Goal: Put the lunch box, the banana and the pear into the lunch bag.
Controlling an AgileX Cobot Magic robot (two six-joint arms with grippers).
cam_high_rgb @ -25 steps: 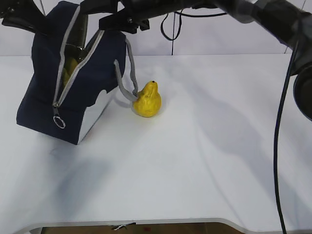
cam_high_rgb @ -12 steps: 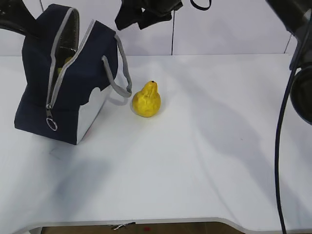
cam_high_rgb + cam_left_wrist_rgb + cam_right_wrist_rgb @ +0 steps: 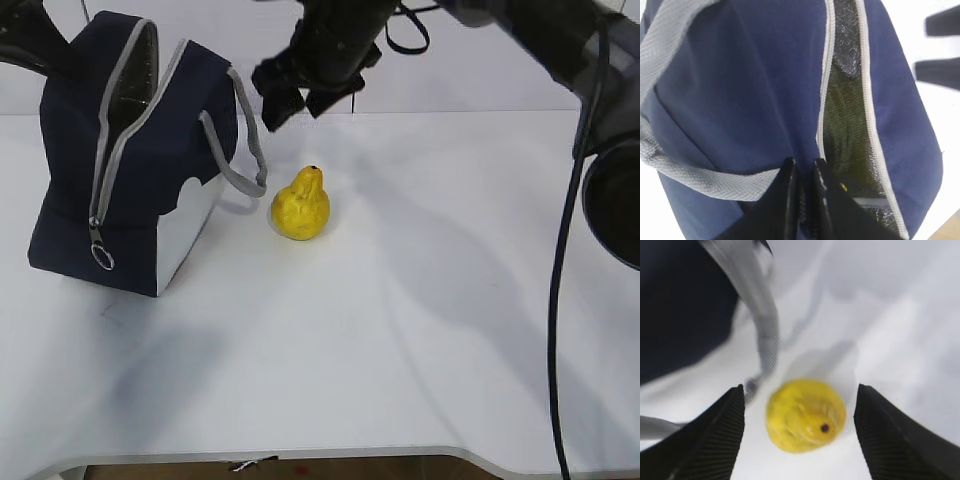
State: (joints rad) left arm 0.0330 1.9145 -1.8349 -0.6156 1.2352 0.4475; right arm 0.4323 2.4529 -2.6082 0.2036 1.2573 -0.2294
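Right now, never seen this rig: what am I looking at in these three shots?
A two-armed robot at a white table. The wide shot is a camera facing the table; the other two sit on the wrists, looking down past the fingers. On the table stand a navy lunch bag, unzipped, and a yellow pear beside it. The left gripper is shut on the bag's fabric next to the zipper. The right gripper hangs open above the pear, holding nothing.
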